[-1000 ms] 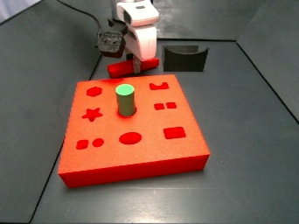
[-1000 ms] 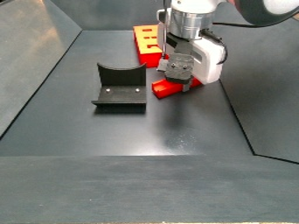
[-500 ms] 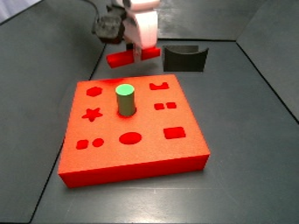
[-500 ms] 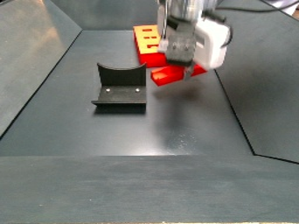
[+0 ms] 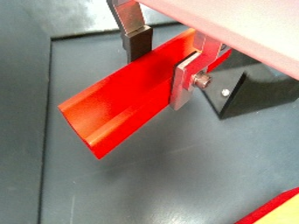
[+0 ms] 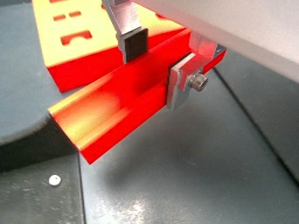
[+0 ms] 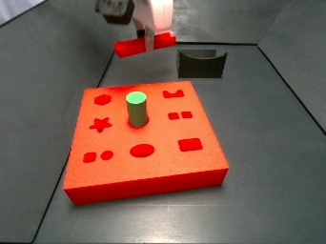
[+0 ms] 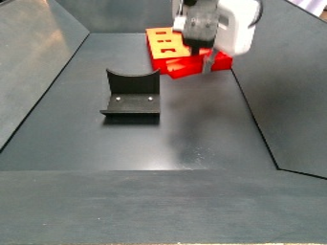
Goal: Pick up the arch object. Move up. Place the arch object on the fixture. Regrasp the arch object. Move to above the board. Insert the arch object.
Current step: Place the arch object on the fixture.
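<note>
I see my gripper (image 7: 151,40) up in the air, above the dark floor, near the fixture (image 7: 201,63) and behind the board (image 7: 147,143). It is pinching the arch object (image 7: 137,45), a long red bar. The bar does not touch the floor (I can see bare floor under it in both wrist views).

In a wrist view the two silver fingers (image 5: 184,77) press on the long sides of the arch object (image 5: 128,94), close to its middle. One dark pad sits on the far side and one silver plate on the near side. The bar has a long groove along one face. A dark corner of the fixture (image 5: 249,93) shows just past the bar in that view.

In a wrist view the arch object (image 6: 117,105) hangs in front of the board (image 6: 77,39), and the fingers (image 6: 181,80) grip it the same way.

In a side view the fixture (image 8: 130,94) stands alone on the floor, with its curved notch on top. The arch object (image 8: 192,64) is held higher than the fixture and off to one side of it, well apart from it. The gripper (image 8: 205,48) holds it there, in front of the board (image 8: 165,41).

On the board, a green cylinder peg (image 7: 135,108) stands upright in a hole. Other cutouts, like a star and a circle, lie around it.
</note>
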Robot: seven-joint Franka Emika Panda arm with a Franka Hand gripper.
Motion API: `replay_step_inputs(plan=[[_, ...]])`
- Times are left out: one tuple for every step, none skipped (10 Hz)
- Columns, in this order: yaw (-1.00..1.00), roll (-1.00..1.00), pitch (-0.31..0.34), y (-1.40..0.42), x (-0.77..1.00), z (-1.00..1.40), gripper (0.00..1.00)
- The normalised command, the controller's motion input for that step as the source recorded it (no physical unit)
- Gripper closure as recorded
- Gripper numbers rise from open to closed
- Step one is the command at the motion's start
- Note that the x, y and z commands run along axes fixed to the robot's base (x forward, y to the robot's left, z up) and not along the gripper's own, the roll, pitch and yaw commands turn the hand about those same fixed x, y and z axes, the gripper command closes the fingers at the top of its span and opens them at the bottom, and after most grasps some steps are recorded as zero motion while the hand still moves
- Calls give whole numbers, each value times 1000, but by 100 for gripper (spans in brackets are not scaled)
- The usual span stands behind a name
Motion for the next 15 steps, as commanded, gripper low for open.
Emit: replay_step_inputs(plan=[[6,-34,29,-7,-18,1000,100],[7,-44,29,-9,-22,1000,100],[9,-57,29,-12,-24,1000,100],[9,-67,34,-15,-26,956,100],[9,-76,37,-15,-20,797,100],[9,-85,43,-14,-13,638,100],[7,-97,56,-13,-3,425,100],[6,-105,66,-11,4,266,100],[1000,-35,-98,192,1000,80,100],[1000,-34,-97,192,1000,56,100],[1000,-36,-95,165,1000,38,100],[1000,-38,-95,149,1000,34,100],[1000,-41,-93,132,1000,21,100],[1000,-43,-93,123,1000,15,100],[1000,-48,-93,105,1000,5,100]])
